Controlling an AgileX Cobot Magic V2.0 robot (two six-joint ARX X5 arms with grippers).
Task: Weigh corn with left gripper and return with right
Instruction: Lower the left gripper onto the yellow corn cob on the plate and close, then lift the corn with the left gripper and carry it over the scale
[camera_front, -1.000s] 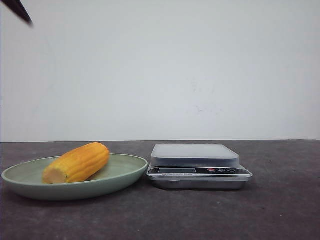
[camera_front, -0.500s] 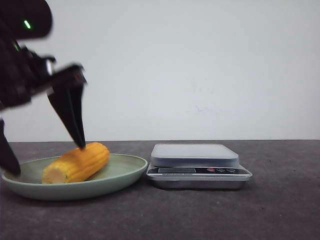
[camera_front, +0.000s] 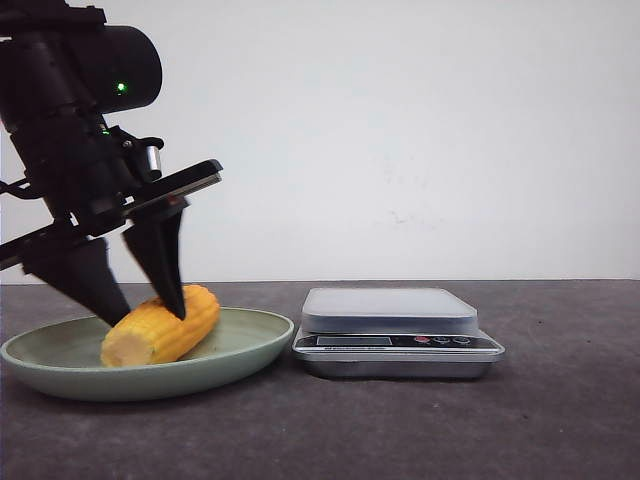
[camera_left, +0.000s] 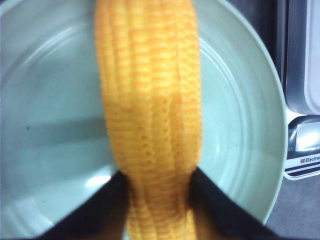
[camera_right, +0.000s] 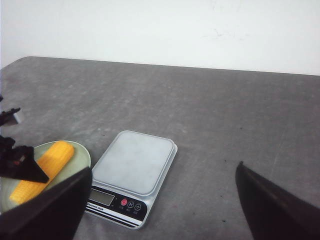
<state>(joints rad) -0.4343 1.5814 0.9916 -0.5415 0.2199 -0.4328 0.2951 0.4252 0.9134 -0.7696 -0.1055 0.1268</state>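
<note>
Yellow corn (camera_left: 150, 100) sits between the left gripper's (camera_front: 140, 300) half-open fingers, ungripped; close squarely before lifting.

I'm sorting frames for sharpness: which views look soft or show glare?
Left wrist view: the corn is soft from closeness, with a bright glare patch on the plate. Front and right wrist views look sharp; the scale reads clearly.
</note>
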